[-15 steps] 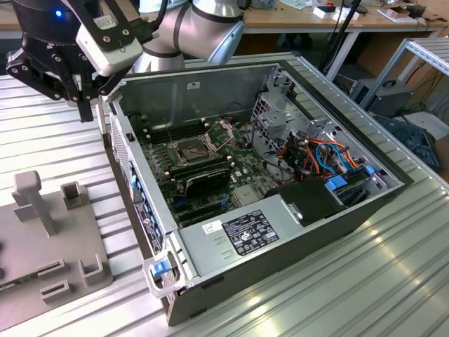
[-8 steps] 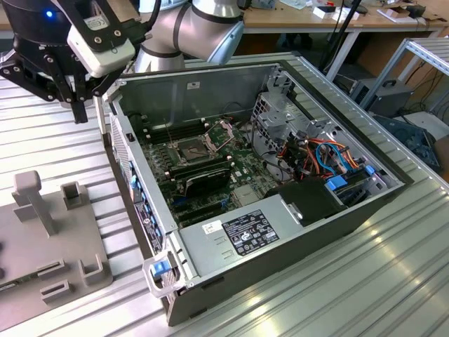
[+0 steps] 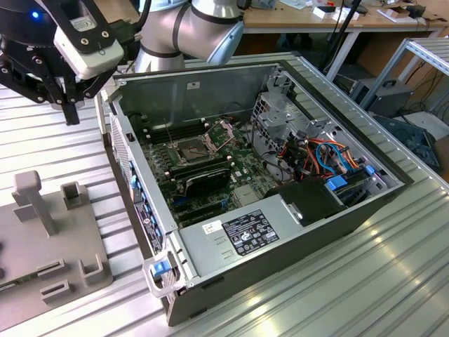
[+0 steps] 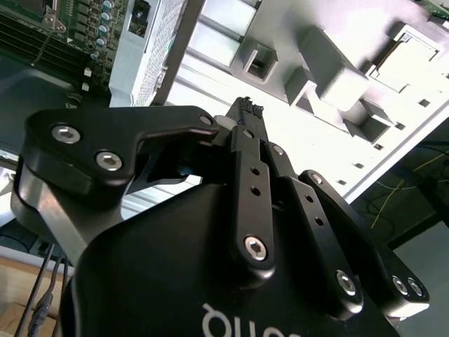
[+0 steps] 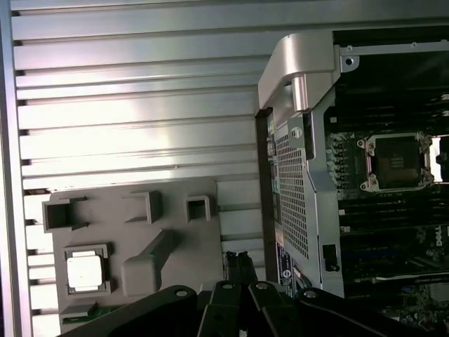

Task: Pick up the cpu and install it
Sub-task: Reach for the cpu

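The cpu (image 5: 85, 271) is a small silver-grey square chip lying in a recess of the grey fixture block (image 5: 175, 232), which rests on the slatted table beside the computer case. My gripper (image 3: 70, 116) hangs above the table at the exterior view's left, over the bare slats beside the fixture block (image 3: 49, 239) and outside the case wall. Its black fingers (image 4: 247, 119) are pressed together with nothing between them, and the gripper (image 5: 238, 261) sits a short way from the chip. The dark square socket (image 3: 191, 149) lies bare inside the case, and its metal frame (image 3: 223, 130) is hinged up.
The open computer case (image 3: 280, 232) takes up the middle of the table, with a power supply (image 3: 245, 232), cables (image 3: 323, 158) and drive bay inside. Its perforated side wall (image 5: 291, 189) stands between gripper and socket (image 5: 396, 163). Upright posts (image 3: 31, 193) rise from the fixture.
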Tool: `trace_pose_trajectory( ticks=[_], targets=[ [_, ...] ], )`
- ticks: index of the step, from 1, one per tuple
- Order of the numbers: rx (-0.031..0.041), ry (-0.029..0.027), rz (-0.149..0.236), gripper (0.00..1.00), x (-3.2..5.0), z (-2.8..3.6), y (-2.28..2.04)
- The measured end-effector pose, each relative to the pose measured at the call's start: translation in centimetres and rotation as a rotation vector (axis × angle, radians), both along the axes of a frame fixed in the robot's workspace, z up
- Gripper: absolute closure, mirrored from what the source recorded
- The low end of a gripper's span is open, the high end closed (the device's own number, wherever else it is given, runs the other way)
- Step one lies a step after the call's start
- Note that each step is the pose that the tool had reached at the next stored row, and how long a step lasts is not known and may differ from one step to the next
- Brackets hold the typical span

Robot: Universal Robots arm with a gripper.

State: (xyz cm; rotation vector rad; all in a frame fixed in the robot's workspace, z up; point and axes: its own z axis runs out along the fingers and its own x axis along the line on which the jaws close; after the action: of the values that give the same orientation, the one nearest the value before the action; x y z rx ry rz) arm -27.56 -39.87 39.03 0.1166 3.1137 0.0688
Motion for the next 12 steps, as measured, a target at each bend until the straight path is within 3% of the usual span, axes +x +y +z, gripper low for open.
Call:
trace_pose_trajectory(
  ticks=[12],
  targets=[
    [0.0001,0.0000,0.000,0.89,-2.65,-0.16,0.00]
  ],
)
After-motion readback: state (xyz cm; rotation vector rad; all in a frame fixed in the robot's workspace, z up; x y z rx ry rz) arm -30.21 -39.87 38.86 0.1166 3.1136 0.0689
